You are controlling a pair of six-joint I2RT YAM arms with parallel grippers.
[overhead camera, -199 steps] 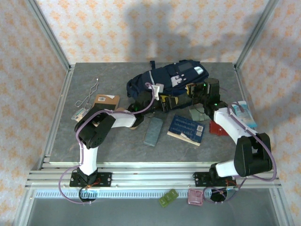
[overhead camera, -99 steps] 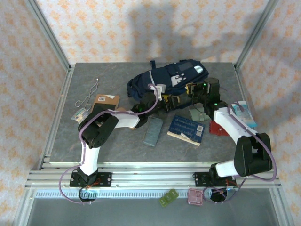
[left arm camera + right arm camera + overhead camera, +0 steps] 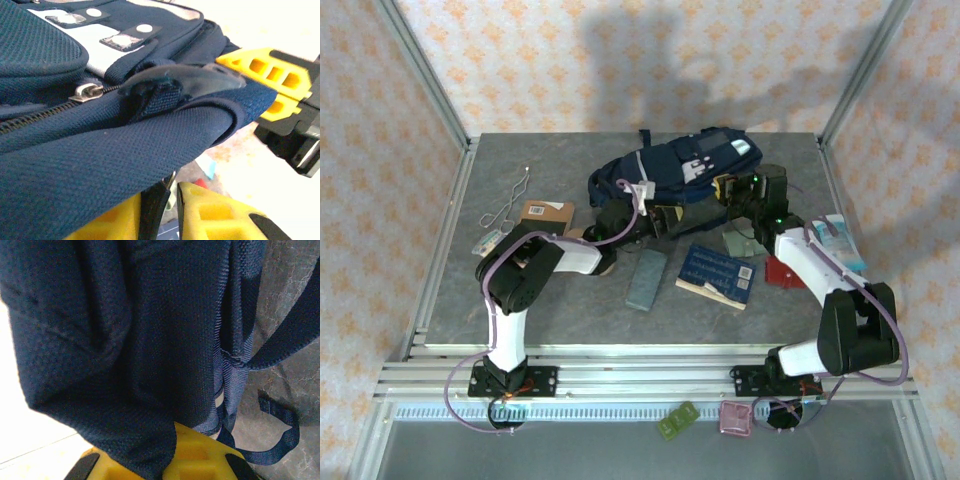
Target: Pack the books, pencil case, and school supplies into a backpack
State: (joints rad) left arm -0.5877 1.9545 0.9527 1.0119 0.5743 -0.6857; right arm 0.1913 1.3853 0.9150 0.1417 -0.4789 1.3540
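Top view: find the backpack at far middle of the surface, lying w/ long axis approx. along the far edge but a bit slanted. Left end nearer, right end w/ white-grey stripes pointing to the far right corner.

Find the right hand at the near-right end of the backpack. Fingers together, clamped on a fold of navy cloth. From right wrist view, see cloth going straight down into the yellow fingers, and beside it a loose strap on the grey surface.

Find the left hand at the near side of the backpack, approx. mid-length, near the right hand. From left wrist view, see yellow fingers drawn near together w/ only a narrow dark gap, left tip hidden under a fold of cloth below the zip. Cannot tell if cloth is really pinched between.

Also on the surface, nearer than the backpack:
- dark blue book, right of centre, long axis approx. left-right, slightly slanted
- grey-blue case, just left of it, long axis near-far
- grey-green square, just beyond the book
- brown book, toward the left edge
- thin wire, further left
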